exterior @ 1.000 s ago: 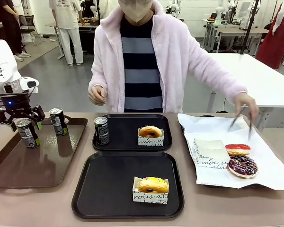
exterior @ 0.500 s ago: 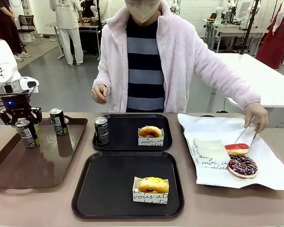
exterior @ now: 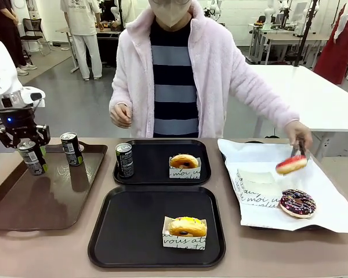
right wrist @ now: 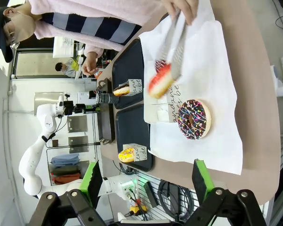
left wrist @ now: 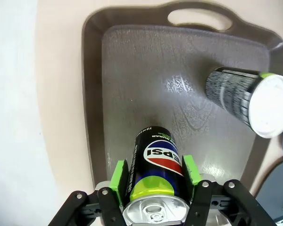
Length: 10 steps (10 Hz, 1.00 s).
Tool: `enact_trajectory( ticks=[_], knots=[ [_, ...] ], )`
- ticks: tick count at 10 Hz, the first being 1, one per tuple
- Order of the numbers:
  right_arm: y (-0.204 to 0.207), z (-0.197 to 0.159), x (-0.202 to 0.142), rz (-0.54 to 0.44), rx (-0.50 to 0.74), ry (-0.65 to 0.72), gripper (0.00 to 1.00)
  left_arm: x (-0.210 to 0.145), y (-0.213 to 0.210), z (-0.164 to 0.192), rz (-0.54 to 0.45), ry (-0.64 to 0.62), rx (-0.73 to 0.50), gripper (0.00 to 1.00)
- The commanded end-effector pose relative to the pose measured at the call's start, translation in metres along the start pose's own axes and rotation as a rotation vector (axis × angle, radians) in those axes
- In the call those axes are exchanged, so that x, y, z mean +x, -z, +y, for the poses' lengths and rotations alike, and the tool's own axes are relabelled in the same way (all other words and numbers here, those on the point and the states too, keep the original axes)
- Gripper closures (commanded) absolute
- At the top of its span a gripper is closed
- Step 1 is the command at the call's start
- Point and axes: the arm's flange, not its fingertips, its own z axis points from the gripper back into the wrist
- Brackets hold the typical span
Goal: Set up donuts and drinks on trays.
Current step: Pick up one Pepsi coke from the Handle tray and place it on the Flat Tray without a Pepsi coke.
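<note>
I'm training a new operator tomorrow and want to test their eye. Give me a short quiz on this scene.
1. True or false: the left gripper grips a can.
2. What holds the red donut? A tongs; B a fork; C a spoon.
3. What does the far tray carry that the near tray lacks?
Key: 1 true; 2 A; 3 a can.

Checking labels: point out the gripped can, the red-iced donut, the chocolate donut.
gripped can (left wrist: 158, 160), left wrist view, logo on its side.
red-iced donut (exterior: 291, 165), front view, iced edge.
chocolate donut (exterior: 287, 202), front view, sprinkled ring.
</note>
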Motion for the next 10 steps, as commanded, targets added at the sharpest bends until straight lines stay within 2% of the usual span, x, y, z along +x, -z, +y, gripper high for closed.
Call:
enact_trajectory(
  ticks=[1,3,4,6,7,9,10],
  knots=[
    [-0.001,0.0,0.001,-0.009,0.019,-0.012,0.0,-0.022,-0.056,0.0,-0.021,0.031,-0.047,1.0],
    [-0.001,0.0,0.001,-0.009,0.019,-0.012,0.0,-0.048,-0.101,0.0,-0.021,0.051,-0.063,1.0],
    [-0.001,0.0,0.001,-0.009,0.019,-0.012,0.0,-0.054,-0.11,0.003,-0.014,0.053,-0.074,1.0],
    [-0.001,0.0,0.001,-0.009,0.019,-0.012,0.0,-0.044,-0.113,0.023,0.014,0.015,-0.068,1.0],
    [-0.001,0.0,0.001,-0.009,0.019,-0.012,0.0,-0.058,-0.118,0.001,-0.017,0.03,-0.044,1.0],
    [-0.001,0.0,0.001,-0.009,0.019,-0.012,0.0,-0.058,-0.118,0.001,-0.017,0.03,-0.044,1.0],
    [-0.001,0.0,0.001,-0.009,0.019,-0.012,0.0,-0.058,-0.116,0.008,0.001,0.02,-0.044,0.42]
  ],
)
